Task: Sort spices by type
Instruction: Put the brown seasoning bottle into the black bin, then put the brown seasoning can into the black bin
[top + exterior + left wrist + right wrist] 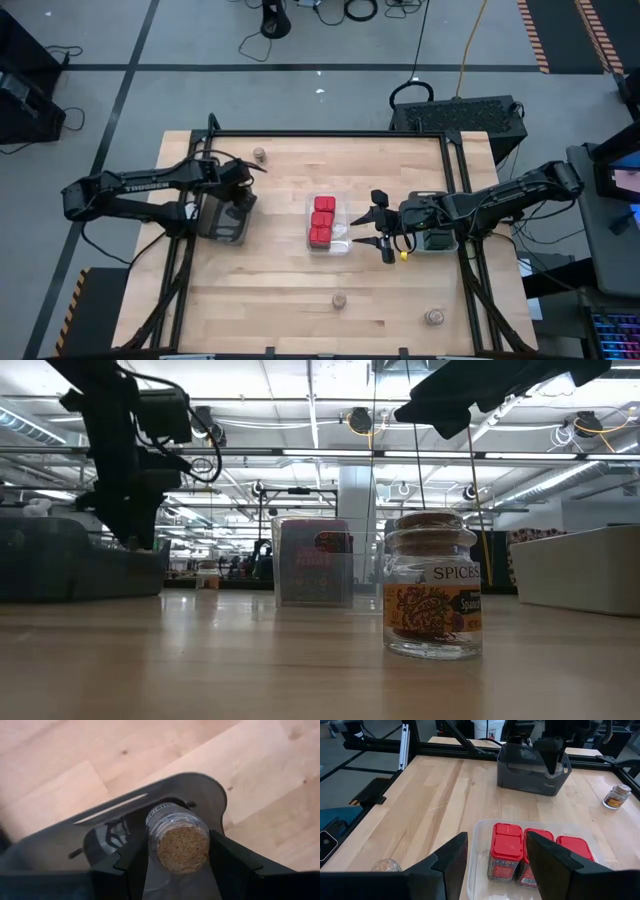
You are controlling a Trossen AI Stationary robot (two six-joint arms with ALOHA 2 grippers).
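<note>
Three red boxes (322, 220) sit in a row inside the clear tray (342, 243) at mid-table in the high view, so we judge that kind sorted. The left gripper (238, 205) hangs over the grey tray (212, 222) at the table's left side, and the right gripper (381, 228) hovers just beside the clear tray. Three brownish jars lie loose on the wood: one at the far edge (259, 155), one near the front (340, 300), one at the front right (433, 317).

At table height, a corked jar (432, 585) labelled as spices stands upright close to the camera, with the clear tray (313, 562) behind it.

Our left wrist view shows the left fingers (231, 865) closed on a corked jar (178, 837), held above the grey tray (195, 790).

Through the right wrist view, the right fingers (445, 862) stand apart with nothing between them, above the red boxes (506, 847); another jar (616, 796) waits beyond.

We judge the jars mostly unsorted; no black boxes are clearly visible to us.
</note>
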